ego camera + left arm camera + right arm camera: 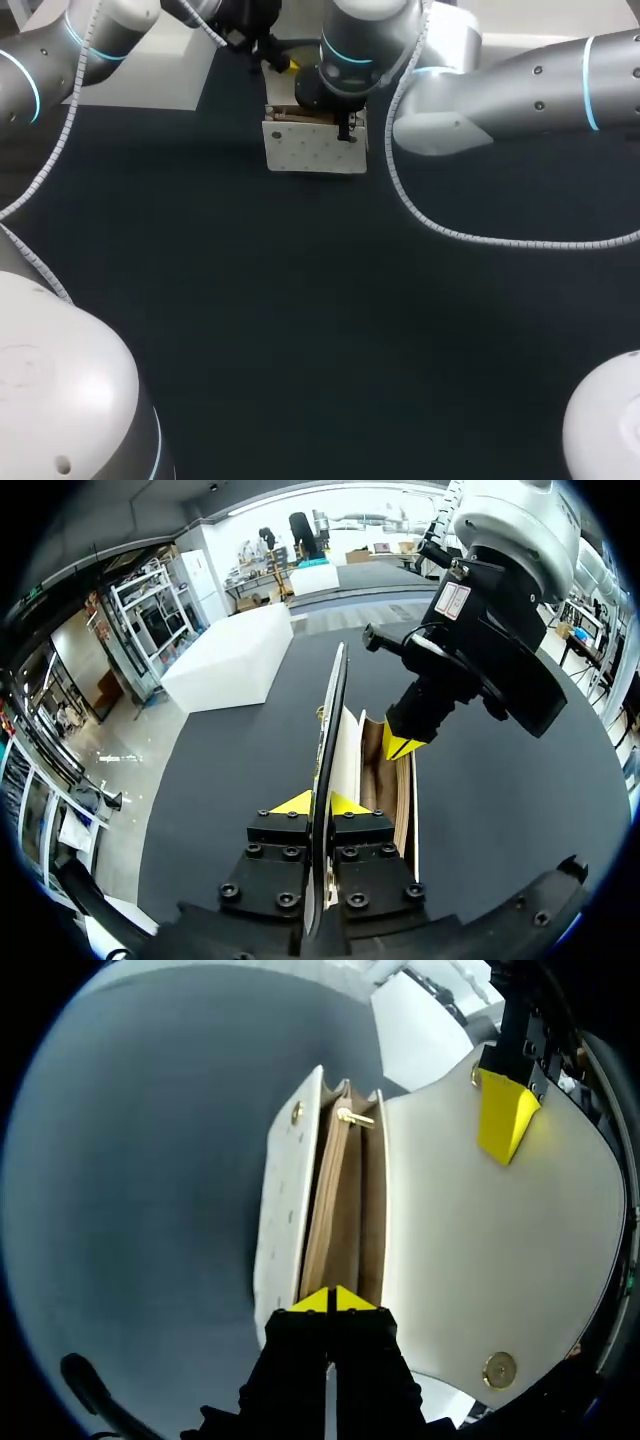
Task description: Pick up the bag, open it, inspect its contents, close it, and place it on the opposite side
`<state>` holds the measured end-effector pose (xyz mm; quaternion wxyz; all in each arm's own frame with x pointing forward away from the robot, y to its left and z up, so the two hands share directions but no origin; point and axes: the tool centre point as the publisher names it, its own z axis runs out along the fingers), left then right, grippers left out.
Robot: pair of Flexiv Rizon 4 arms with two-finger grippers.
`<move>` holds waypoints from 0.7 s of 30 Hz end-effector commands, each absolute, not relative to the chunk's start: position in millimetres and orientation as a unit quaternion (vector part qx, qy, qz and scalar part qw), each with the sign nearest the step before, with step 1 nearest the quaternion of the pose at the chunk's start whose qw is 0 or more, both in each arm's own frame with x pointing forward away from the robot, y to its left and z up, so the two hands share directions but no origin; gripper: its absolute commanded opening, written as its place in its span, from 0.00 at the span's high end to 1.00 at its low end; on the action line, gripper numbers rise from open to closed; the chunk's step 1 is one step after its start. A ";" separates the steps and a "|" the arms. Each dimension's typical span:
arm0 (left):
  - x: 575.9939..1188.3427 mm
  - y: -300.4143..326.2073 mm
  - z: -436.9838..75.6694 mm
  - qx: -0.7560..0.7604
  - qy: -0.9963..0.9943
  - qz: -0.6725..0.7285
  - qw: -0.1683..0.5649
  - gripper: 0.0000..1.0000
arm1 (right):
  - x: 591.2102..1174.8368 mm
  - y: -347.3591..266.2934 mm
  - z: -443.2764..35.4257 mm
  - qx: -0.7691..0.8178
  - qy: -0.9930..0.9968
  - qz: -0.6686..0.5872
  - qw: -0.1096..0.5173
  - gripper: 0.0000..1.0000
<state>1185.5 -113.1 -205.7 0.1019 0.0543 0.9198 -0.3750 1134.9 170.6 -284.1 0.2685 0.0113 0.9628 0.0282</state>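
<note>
Table [300, 320]: right arm [520, 85] partly hides bag [305, 152].

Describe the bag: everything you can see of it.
The bag is a small white, leather-looking purse with a dotted front. It stands upright at the far middle of the table. Its flap is held open, showing tan inner compartments and a gold snap. The left pincer clamps the flap's edge. The right pincer, tips together, sits at the open mouth.

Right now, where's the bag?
Head view: the bag stands at the far middle of the table, under the right tool, its flap pinched in the left tool.
</note>
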 end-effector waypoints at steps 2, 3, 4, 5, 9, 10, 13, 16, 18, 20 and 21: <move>1187.1 -112.8 -201.8 0.060 0.919 -0.378 0.096 1.00 | 1145.1 173.3 -286.6 0.010 0.963 0.023 0.267 1.00; 1186.8 -112.5 -201.6 0.061 0.919 -0.379 0.095 1.00 | 1146.5 173.3 -286.8 0.010 0.963 0.022 0.267 1.00; 1186.4 -112.1 -201.4 0.063 0.918 -0.381 0.093 1.00 | 1148.0 173.1 -287.2 0.010 0.964 0.022 0.266 1.00; 1186.0 -111.8 -201.1 0.065 0.916 -0.385 0.090 1.00 | 1149.4 173.0 -287.7 0.010 0.964 0.022 0.266 1.00; 1184.7 -111.0 -200.6 0.067 0.915 -0.388 0.085 1.00 | 1155.9 172.8 -291.1 0.008 0.966 0.023 0.258 1.00; 1184.5 -110.9 -200.6 0.067 0.915 -0.388 0.085 1.00 | 1157.0 173.4 -292.4 0.007 0.966 0.023 0.256 1.00; 1184.1 -110.5 -201.3 0.066 0.915 -0.390 0.079 1.00 | 1158.1 174.7 -298.1 0.006 0.969 0.025 0.245 1.00; 1184.6 -110.3 -203.3 0.067 0.914 -0.395 0.068 1.00 | 1155.1 176.1 -304.3 0.007 0.971 0.032 0.235 1.00; 1185.3 -110.6 -204.7 0.067 0.914 -0.394 0.064 1.00 | 1152.8 176.4 -308.4 0.008 0.973 0.034 0.230 1.00; 1186.0 -111.1 -205.7 0.068 0.914 -0.397 0.057 1.00 | 1150.7 176.7 -311.6 0.007 0.974 0.038 0.224 1.00; 1186.3 -111.4 -206.2 0.068 0.914 -0.397 0.056 1.00 | 1149.8 176.9 -312.9 0.006 0.975 0.039 0.220 1.00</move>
